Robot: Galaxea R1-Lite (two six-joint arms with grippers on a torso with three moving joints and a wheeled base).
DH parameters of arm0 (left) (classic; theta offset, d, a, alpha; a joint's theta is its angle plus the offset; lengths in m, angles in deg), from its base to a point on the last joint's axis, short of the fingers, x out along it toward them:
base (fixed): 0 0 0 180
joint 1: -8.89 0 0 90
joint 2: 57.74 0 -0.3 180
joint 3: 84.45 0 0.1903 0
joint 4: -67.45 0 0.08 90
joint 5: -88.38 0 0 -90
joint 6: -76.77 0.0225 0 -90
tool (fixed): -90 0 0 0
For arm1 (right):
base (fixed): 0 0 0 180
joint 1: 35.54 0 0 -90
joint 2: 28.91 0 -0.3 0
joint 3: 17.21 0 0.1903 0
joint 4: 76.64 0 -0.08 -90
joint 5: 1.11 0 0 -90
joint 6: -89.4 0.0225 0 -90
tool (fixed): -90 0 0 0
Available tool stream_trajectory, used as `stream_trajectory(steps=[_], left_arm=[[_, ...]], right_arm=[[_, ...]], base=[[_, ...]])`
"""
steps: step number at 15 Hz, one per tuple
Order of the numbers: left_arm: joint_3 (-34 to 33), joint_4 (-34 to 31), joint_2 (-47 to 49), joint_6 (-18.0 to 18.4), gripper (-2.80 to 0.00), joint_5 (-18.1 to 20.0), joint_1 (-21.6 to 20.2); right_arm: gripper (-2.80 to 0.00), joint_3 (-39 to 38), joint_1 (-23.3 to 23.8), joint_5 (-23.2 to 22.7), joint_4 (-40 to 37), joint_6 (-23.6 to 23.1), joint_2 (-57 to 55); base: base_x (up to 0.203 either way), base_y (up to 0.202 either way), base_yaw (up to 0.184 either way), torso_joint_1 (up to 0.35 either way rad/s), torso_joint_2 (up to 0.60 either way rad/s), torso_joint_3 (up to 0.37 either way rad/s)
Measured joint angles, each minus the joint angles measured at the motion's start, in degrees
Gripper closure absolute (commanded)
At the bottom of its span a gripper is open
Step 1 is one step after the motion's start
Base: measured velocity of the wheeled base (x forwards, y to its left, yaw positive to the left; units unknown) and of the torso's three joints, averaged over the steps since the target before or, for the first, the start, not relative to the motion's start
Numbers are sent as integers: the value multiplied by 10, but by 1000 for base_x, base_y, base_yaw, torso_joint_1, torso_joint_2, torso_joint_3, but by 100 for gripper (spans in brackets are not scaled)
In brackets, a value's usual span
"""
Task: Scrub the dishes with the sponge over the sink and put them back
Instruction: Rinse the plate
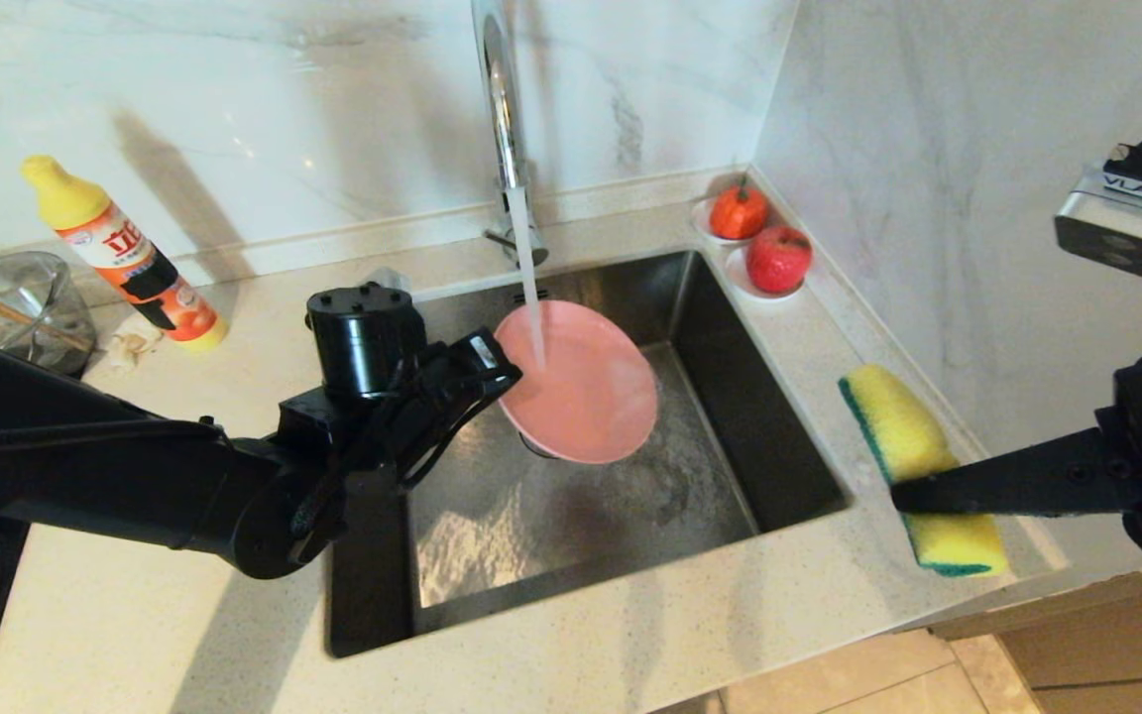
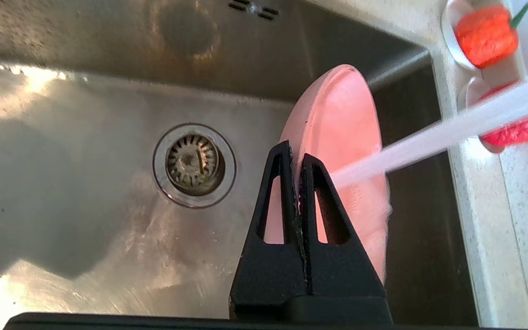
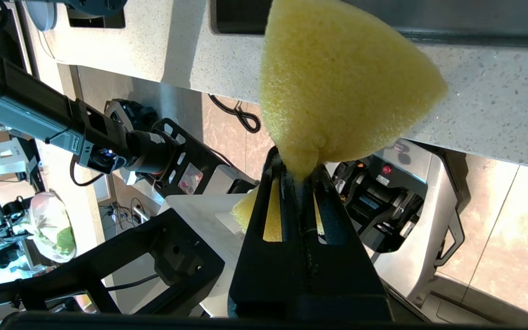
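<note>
Here the rinse step is in hand: the left end effector point(image 1: 492, 369), at the centre of the head view, is clenched on the rim of the pink plate point(image 1: 586, 397) and holds it tilted on edge over the sink point(image 1: 730, 397), with the stream from the chrome tap point(image 1: 502, 109) striking its face. The right end effector point(image 1: 903, 493), at the right edge of the frame, pinches the yellow sponge point(image 1: 903, 426) at its middle, above the table point(image 1: 829, 585) and well apart from the plate. Judging from this, the next move calls for bringing the sponge across to the wet plate without loosening either grip.

The sink holds running water and a drain strainer point(image 2: 194, 161). Two small white saucers in the upper right each carry a red fruit point(image 1: 778, 258). A clear glass bowl point(image 1: 11, 302) stands at the far left beside a dish-soap bottle point(image 1: 125, 256).
</note>
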State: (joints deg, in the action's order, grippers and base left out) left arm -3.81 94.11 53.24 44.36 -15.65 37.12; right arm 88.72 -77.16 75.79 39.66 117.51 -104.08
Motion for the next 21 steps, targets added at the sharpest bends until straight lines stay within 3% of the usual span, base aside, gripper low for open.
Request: stream_trajectory(steps=[7, 10, 16, 21], left_arm=[[-1, 24, -35, 25, 0, -5, -16], [-13, 78, -46, 81, 0, -3, -16], [-74, 156, -53, 158, 0, 0, -20], [-153, 154, -74, 167, 0, 55, -22]], right_arm=[[0, -19, -4, -2, 3, 1, 6], [0, -24, -4, -2, 2, 1, 11], [0, -38, -5, -2, 3, 1, 17], [0, -37, -8, -1, 3, 1, 17]], base=[[0, 0, 0, 0, 0, 0], [0, 0, 0, 0, 0, 0], [0, 0, 0, 0, 0, 0], [0, 0, 0, 0, 0, 0]])
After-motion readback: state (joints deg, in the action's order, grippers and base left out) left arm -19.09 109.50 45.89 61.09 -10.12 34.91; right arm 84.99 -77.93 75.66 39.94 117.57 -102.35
